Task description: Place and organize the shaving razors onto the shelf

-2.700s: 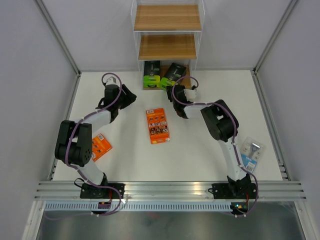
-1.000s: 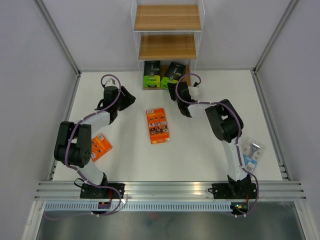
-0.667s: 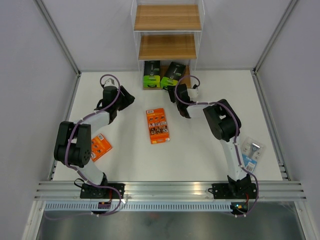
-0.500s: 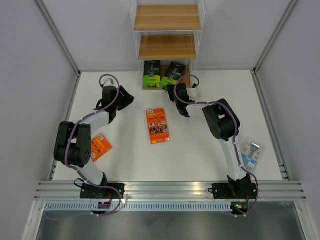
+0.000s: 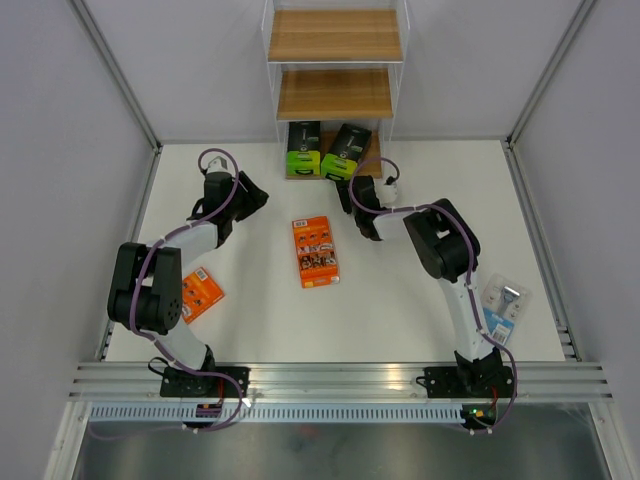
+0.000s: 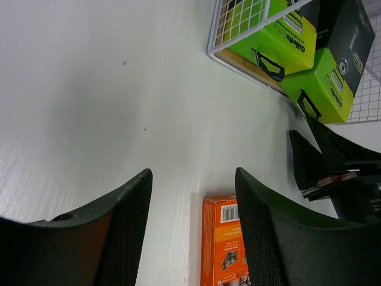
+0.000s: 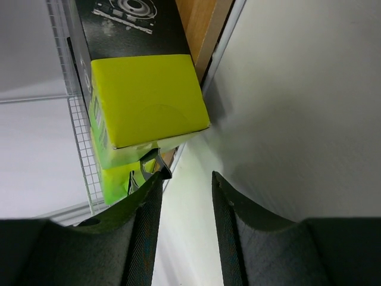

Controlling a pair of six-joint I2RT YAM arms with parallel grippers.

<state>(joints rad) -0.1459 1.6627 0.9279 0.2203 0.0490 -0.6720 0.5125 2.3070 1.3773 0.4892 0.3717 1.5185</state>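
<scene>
The shelf stands at the back centre. Two green-and-black razor packs sit on its bottom board, the right one tilted and sticking out over the front edge. My right gripper is open and empty just in front of that tilted pack. One orange pack lies flat mid-table. My left gripper is open and empty to its upper left, and the pack's end shows between its fingers. A second orange pack lies beside the left arm. The light blue pack lies at the right.
The shelf's white wire side grid and thin frame post stand close to both grippers. The right gripper's dark body shows in the left wrist view. Grey walls enclose the white table.
The right gripper has shifted a little left and right in front of the tilted green pack and has opened. The left arm and the packs have hardly moved.
</scene>
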